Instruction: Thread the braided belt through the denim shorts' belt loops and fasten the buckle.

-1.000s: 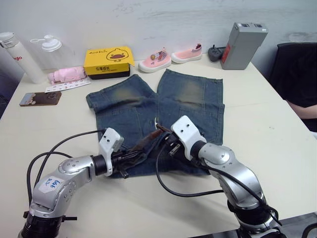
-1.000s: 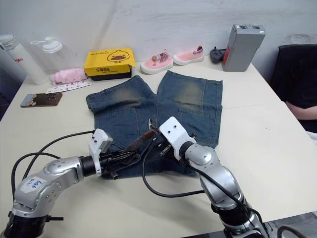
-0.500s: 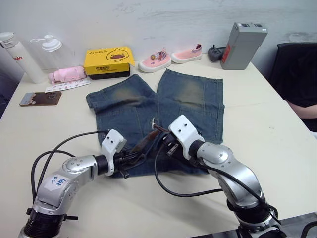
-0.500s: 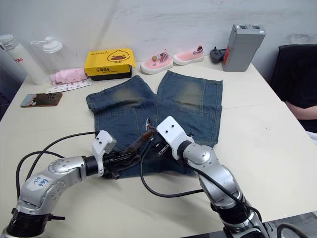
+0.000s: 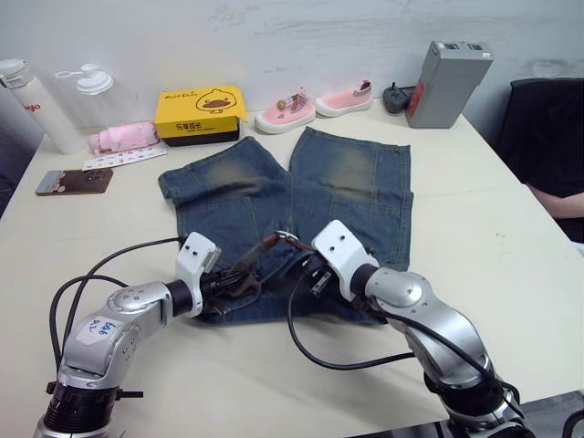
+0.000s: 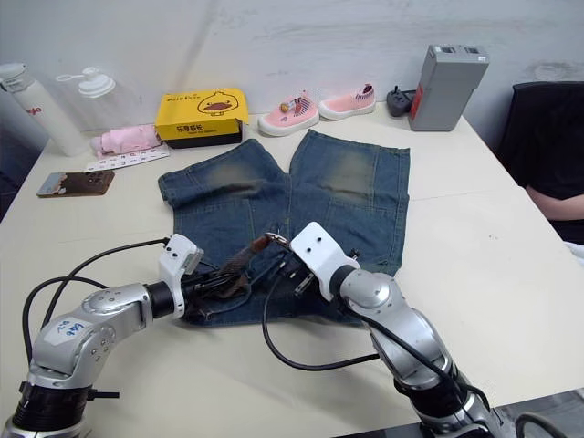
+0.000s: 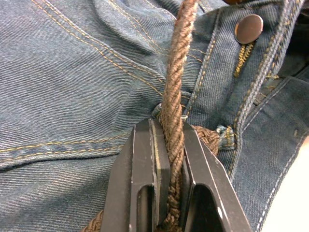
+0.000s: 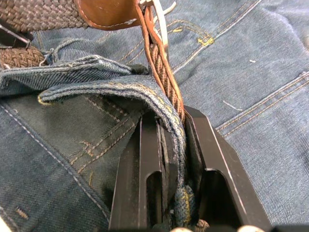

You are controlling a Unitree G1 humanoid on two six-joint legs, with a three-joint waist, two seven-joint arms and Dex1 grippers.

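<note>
The denim shorts (image 5: 347,182) lie flat on the table, legs pointing away and waistband nearest me. The braided belt (image 5: 254,260) arches over the waistband between my two grippers. My left gripper (image 7: 166,128) is shut on the brown woven strap (image 7: 175,72), just below the shorts' metal button (image 7: 248,28). My right gripper (image 8: 169,118) is shut on the strap together with a fold of the denim waistband (image 8: 111,84). The silver buckle (image 8: 157,14) and the tan leather tip (image 8: 104,9) sit just beyond its fingers. In the head views the left gripper (image 5: 228,285) and right gripper (image 5: 306,269) stand close together.
Along the table's far side stand a yellow box (image 5: 199,111), two pink shoes (image 5: 286,111), a grey box (image 5: 447,82), a pink bundle (image 5: 123,137) and bottles (image 5: 32,105). A dark flat item (image 5: 75,181) lies at the left. A person's arm (image 5: 557,199) shows at the right edge.
My left gripper has drawn back a little to the left with the strap. The belt now arches higher between the grippers. The right gripper has barely moved.
</note>
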